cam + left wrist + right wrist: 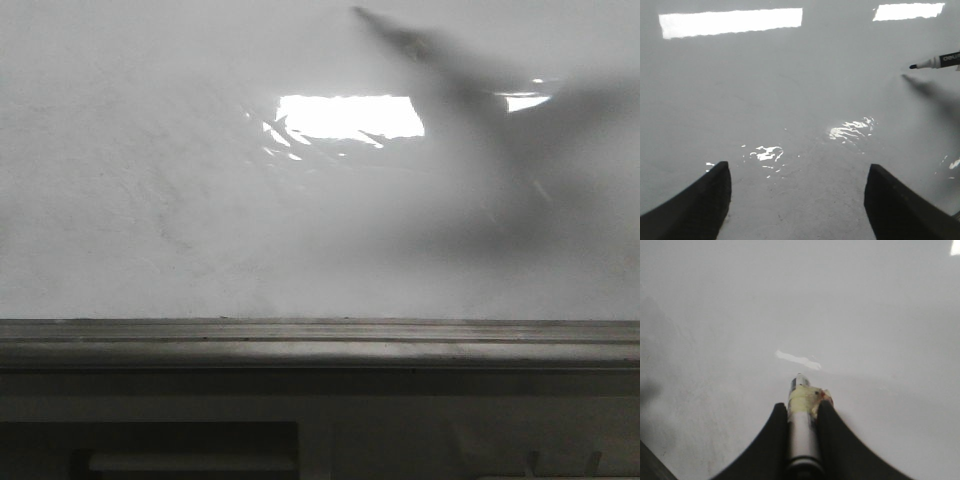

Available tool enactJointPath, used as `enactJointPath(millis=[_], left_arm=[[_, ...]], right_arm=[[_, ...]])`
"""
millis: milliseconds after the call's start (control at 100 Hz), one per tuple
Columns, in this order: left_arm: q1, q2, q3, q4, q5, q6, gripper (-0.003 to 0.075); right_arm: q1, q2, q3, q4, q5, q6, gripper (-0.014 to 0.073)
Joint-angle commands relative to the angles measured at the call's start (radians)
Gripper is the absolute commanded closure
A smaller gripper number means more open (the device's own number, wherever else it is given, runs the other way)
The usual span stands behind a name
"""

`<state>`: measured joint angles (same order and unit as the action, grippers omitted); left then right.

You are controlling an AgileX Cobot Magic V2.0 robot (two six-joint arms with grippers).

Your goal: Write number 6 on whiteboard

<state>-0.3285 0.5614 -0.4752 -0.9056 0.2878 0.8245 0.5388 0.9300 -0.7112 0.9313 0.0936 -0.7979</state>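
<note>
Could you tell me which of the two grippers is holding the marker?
The right gripper: its fingers clamp the marker, while the left gripper is open and empty.

- The left gripper (796, 200) faced the whiteboard (790, 100), its fingers (695, 210) spread wide apart, holding nothing.
- The right gripper (802, 412) clamped a marker (802, 430), its tip pointing at the whiteboard.

Front view faces whiteboard (150, 200) squarely, both wrist views close, angled onto same board
</note>
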Motion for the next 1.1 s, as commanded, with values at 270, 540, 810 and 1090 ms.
enactJointPath(millis=[270,540,810,1090], left_arm=[[0.005,-0.002,-0.027,-0.027,-0.053,-0.007,0.0219],[0.005,-0.002,-0.027,-0.027,-0.053,-0.007,0.0219],[0.005,-0.002,-0.027,-0.028,-0.053,-0.007,0.0219],[0.005,-0.002,-0.027,-0.028,-0.049,-0.007,0.0219]], right_arm=[[0.001,0.189,-0.144,-0.043,0.283,-0.011,0.0637],[-0.038,0.085,-0.116,-0.296,0.335,0.212,0.0637],[-0.043,0.084,-0.150,-0.268,0.228,0.212,0.0638],[0.089,0.221,-0.259,-0.268,0.311,0.211,0.0638]])
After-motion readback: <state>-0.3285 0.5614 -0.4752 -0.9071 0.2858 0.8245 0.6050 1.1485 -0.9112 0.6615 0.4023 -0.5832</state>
